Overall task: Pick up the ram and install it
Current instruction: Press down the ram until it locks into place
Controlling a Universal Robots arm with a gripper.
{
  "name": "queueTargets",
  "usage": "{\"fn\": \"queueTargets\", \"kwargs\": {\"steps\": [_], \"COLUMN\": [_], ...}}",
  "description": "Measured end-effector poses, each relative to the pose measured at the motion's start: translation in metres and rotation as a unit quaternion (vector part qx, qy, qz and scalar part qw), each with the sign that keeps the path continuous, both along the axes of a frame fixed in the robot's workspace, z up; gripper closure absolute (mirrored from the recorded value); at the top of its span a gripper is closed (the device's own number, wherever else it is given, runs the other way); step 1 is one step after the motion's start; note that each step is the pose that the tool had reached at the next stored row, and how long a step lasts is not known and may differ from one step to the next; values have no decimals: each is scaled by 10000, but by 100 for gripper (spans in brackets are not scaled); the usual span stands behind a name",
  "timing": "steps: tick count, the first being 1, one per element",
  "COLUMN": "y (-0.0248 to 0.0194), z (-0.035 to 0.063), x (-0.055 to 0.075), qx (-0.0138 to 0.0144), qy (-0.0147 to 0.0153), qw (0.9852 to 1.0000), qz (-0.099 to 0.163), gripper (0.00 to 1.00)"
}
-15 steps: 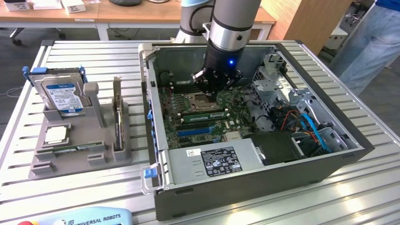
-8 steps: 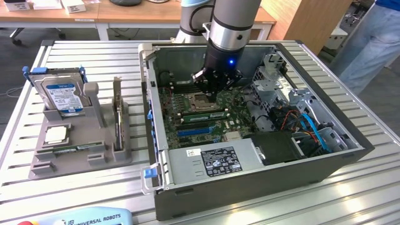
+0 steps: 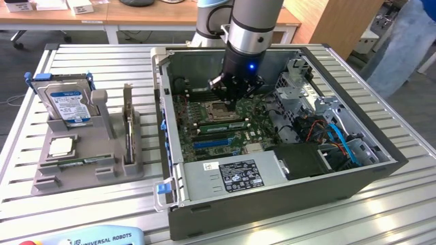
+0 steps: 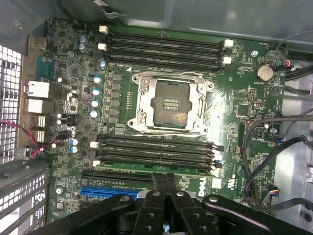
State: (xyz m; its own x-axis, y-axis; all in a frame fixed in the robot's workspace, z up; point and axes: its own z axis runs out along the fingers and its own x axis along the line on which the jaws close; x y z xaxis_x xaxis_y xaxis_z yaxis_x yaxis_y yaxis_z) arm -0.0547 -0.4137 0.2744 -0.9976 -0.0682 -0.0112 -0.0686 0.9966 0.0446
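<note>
In the exterior view, the computer case (image 3: pixel 381 168) lay open on the slatted table (image 3: pixel 102 204), taking up the middle and right of the frame; the arm reached down into it from the top, and the gripper (image 3: pixel 228 104) hung just above the circuit board (image 3: pixel 235 138), close to the empty processor socket (image 3: pixel 212 108). Its fingers were pressed together, and I saw nothing pinched between them. Just below the gripper in the frame, a long green stick stood in the memory slots; I took that to be the ram (image 3: pixel 219 125), so I judged the pick-up done and the stick already in its slot. Whether it was fully seated, with the end clips locked, I could not tell. At the left of the frame the grey holder (image 3: pixel 41 181) carried the hard drive (image 3: pixel 68 104) and the small square chip (image 3: pixel 60 147); a thin strip lay in its front groove, too small for me to identify.

In the wrist view, the gripper (image 4: pixel 165 180) showed its two black fingers (image 4: pixel 159 182) closed flat against each other, with no part between them; they sat directly over the bank of slots (image 4: pixel 156 154) on the near side of the socket (image 4: pixel 170 104). A pale green edge ran along the slot nearest the fingertips, which I read as the stick's top edge, though I could not be sure. What remained, by my judgement, was only confirming the seating.
</note>
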Motion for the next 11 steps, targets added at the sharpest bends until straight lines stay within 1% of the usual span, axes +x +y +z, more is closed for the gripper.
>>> {"fn": "queueTargets", "kwargs": {"steps": [4, 11], "y": [13, 14], "z": [0, 0], "x": [0, 0], "qx": [-2, -2], "qy": [-2, -3], "qw": [10000, 10000], "qz": [-54, -67], "gripper": [90, 90]}}
